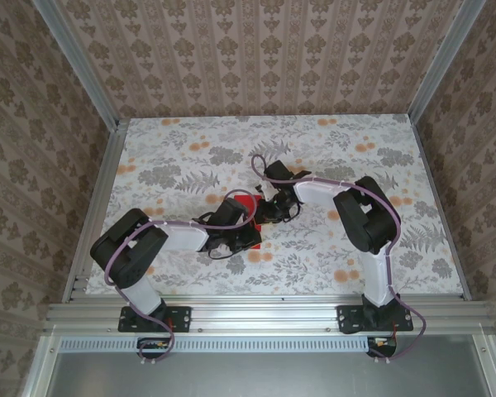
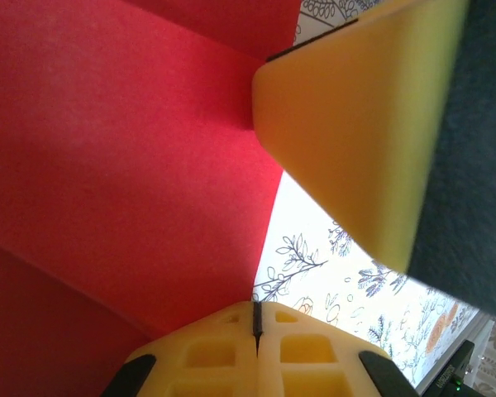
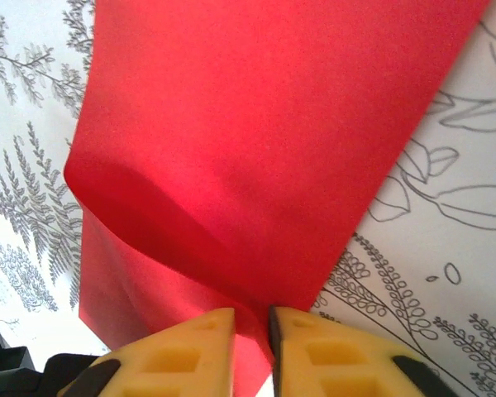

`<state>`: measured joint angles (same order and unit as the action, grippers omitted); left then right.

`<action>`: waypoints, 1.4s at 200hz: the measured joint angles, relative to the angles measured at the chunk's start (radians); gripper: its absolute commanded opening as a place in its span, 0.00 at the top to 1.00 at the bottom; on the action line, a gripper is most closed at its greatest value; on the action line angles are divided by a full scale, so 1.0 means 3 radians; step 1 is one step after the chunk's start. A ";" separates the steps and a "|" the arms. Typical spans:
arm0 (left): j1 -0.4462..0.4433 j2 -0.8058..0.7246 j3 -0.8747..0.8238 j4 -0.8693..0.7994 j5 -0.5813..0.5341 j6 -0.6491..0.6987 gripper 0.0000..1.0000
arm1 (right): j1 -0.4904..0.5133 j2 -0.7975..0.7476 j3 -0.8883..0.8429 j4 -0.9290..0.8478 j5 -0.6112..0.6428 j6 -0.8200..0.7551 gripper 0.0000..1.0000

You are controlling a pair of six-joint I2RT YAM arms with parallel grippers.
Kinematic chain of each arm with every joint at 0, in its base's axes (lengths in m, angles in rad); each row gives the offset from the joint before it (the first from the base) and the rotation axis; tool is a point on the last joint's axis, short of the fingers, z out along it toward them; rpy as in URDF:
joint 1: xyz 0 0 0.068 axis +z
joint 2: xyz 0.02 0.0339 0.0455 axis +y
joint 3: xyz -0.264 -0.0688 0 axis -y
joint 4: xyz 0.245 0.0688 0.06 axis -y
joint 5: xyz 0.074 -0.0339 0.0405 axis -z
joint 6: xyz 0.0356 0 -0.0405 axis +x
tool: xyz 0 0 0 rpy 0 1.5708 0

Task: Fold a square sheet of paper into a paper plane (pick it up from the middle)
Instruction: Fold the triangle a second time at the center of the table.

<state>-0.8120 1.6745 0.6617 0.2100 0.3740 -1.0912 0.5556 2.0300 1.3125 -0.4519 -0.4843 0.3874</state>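
Square sheet of bright red paper (image 3: 231,149), thin and creased, caught between my two arms near the middle of the floral-patterned table (image 3: 446,248).

My left gripper (image 2: 256,331) has its yellow fingertips pressed tight together, with an edge of the paper running into the seam between them. The rest of the sheet bulges up beside it in a soft curve. My right gripper (image 3: 252,331) sits just beside the left one. Its jaws are a narrow gap apart and a folded layer of the paper passes down between them. I cannot tell whether its pads touch the sheet. The paper is doubled over on itself, partly resting on the table.
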 measured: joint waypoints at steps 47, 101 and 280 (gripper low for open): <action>0.0001 0.0000 -0.0041 0.0072 0.0005 -0.0038 1.00 | 0.0003 -0.0453 -0.0027 -0.0004 0.0338 0.0130 0.73; 0.0034 -0.0003 -0.0220 0.0423 0.0066 -0.0134 1.00 | 0.0093 -0.0727 -0.0291 0.0125 0.0380 0.0290 0.87; 0.0217 -0.0332 -0.0286 0.0191 0.0056 -0.0273 0.85 | 0.0186 -0.0084 -0.0175 0.0139 0.0186 0.0298 0.92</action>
<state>-0.7467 1.5749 0.5758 0.2672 0.3908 -1.1732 0.6113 2.0048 1.2598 -0.4103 -0.4286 0.4767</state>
